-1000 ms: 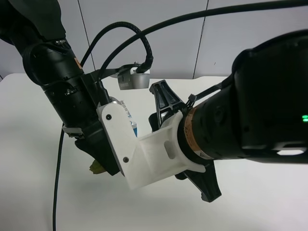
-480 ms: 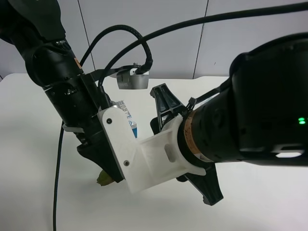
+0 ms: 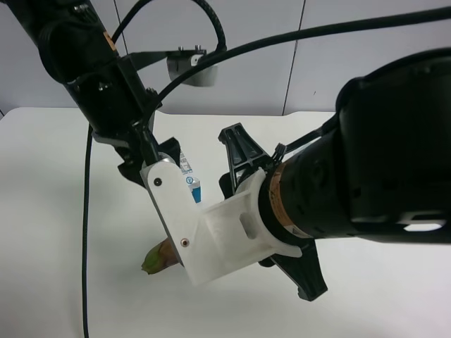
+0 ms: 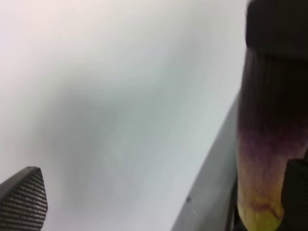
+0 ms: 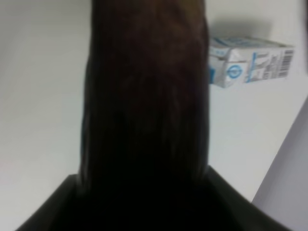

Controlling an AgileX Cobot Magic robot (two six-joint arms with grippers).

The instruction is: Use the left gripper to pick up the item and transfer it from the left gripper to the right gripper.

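Left wrist view: left tool (image 4: pixel 159 202) agape beside the eggplant (image 4: pixel 269 144); exterior high: plates of the right tool (image 3: pixel 170 211) tight on it.

Handover: the left gripper (image 3: pixel 139 163) is pulling away
It is rising toward the upper left of the frame with its grey box (image 3: pixel 190 67), leaving the eggplant (image 3: pixel 161 256) clamped in the right gripper (image 3: pixel 173 218), more of its pink-purple end showing

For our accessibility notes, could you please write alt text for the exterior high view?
A white-plated hand holds an eggplant, its green tip and part of its body visible, above a white table. A black hand hangs close beside it.
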